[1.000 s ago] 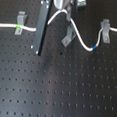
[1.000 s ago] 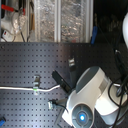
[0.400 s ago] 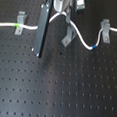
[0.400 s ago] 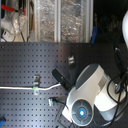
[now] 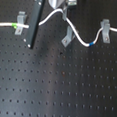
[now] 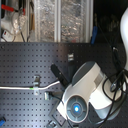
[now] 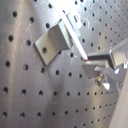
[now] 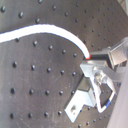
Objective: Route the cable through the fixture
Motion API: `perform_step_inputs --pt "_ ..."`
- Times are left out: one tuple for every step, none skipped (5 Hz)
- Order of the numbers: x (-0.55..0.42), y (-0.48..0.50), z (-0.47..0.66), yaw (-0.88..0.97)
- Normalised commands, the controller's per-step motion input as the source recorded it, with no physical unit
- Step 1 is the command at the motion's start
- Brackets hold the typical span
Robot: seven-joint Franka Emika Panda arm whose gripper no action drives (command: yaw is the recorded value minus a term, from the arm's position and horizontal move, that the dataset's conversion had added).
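Observation:
In the first exterior view the white cable (image 5: 47,17) runs from the left through an upright clip, with its green band (image 5: 15,26) there. It rises to my gripper (image 5: 65,8) at the top. It then drops past the forked top of the slanted grey fixture (image 5: 67,38). Its blue band (image 5: 89,44) lies just beyond. I cannot tell whether the cable sits in the fork. Both wrist views show the cable (image 8: 45,31) passing between my fingertips (image 8: 90,59), so the gripper is shut on it. A grey bracket (image 7: 52,40) lies close by.
Two upright grey clips (image 5: 19,22) (image 5: 104,30) stand left and right on the black perforated board (image 5: 57,84). A black bar of the arm (image 5: 37,18) slants in front of the cable. In the second exterior view the white arm (image 6: 85,90) covers the middle of the board.
The arm has shifted slightly in the second exterior view. The cable and gripper hold nearly the same place in the first exterior view.

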Motion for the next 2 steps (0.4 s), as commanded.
perform_step_inputs --pt "-0.027 -0.074 0.23 -0.02" --pt "-0.265 -0.359 0.25 -0.49"
